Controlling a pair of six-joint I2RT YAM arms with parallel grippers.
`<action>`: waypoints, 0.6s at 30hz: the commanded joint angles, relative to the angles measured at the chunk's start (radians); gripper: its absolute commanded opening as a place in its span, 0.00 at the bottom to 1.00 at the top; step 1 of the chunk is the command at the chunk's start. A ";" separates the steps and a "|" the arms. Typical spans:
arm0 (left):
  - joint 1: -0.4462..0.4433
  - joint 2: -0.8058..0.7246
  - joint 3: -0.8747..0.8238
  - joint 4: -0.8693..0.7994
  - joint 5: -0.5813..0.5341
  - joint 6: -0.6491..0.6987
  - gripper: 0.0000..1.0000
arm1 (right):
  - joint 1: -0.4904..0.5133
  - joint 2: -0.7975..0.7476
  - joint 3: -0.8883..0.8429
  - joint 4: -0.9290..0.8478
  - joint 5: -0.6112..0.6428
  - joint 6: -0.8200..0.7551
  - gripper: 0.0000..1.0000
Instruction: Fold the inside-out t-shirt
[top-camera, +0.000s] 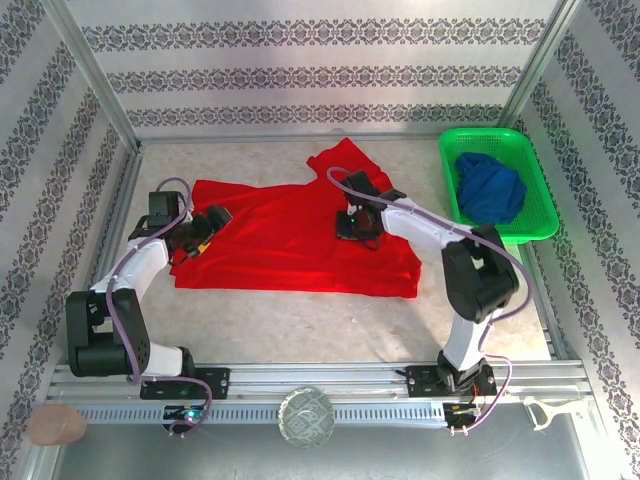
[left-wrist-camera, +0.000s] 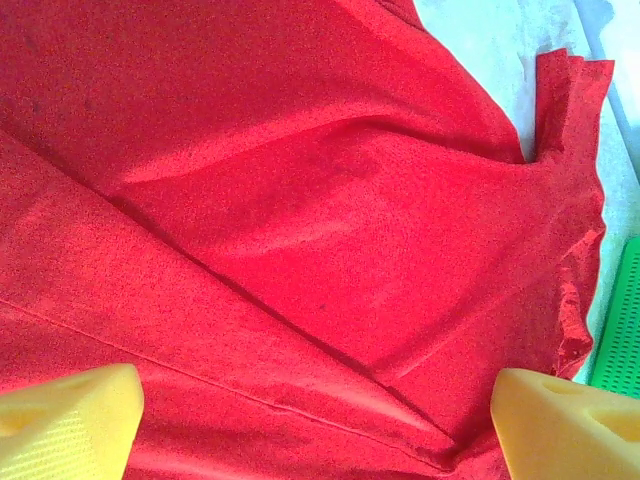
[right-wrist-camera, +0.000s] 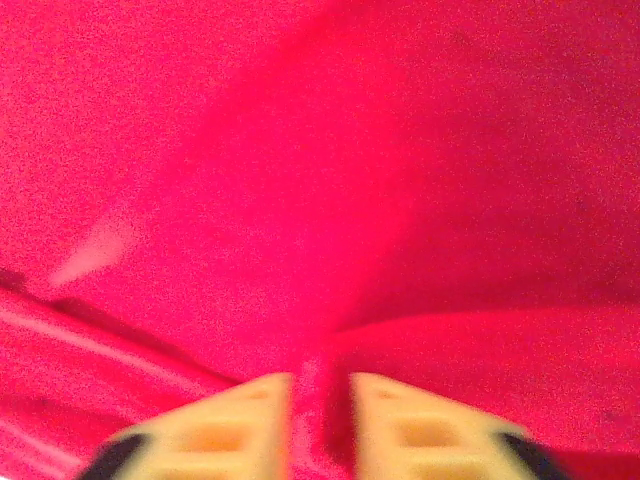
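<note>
1. Yellow fingers (right-wrist-camera: 240, 430) of the right gripper (right-wrist-camera: 320, 425) stand narrow, seemingly pinching a raised ridge of the inside-out t-shirt (top-camera: 285, 245); the blur leaves that hold uncertain.
2. Left gripper (left-wrist-camera: 315, 425) hangs wide and holds nothing, over the shirt's 9 o'clock edge.
3. Best handling, I judge: confirm the pinch, let the left side grip the hem, then carry both evenly so the fold lands straight.
4. Bright red and creased, the shirt lies mostly flat mid-table, with one sleeve poking toward 12 o'clock.

My right fingers (right-wrist-camera: 240, 430) are blurred and cropped below; whether they pinch the inside-out t-shirt (right-wrist-camera: 400, 180) is unclear. My left fingertips (left-wrist-camera: 60, 425) are cropped too.
</note>
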 joint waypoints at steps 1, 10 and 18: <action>0.008 0.021 -0.029 0.055 0.026 -0.029 0.91 | -0.014 0.034 0.072 0.043 -0.057 -0.066 0.45; 0.008 0.027 -0.004 0.037 0.019 0.005 0.92 | -0.203 -0.121 -0.030 -0.055 0.046 -0.043 0.48; 0.009 0.111 0.122 -0.020 0.005 0.037 0.93 | -0.240 -0.131 -0.182 -0.018 0.039 0.012 0.48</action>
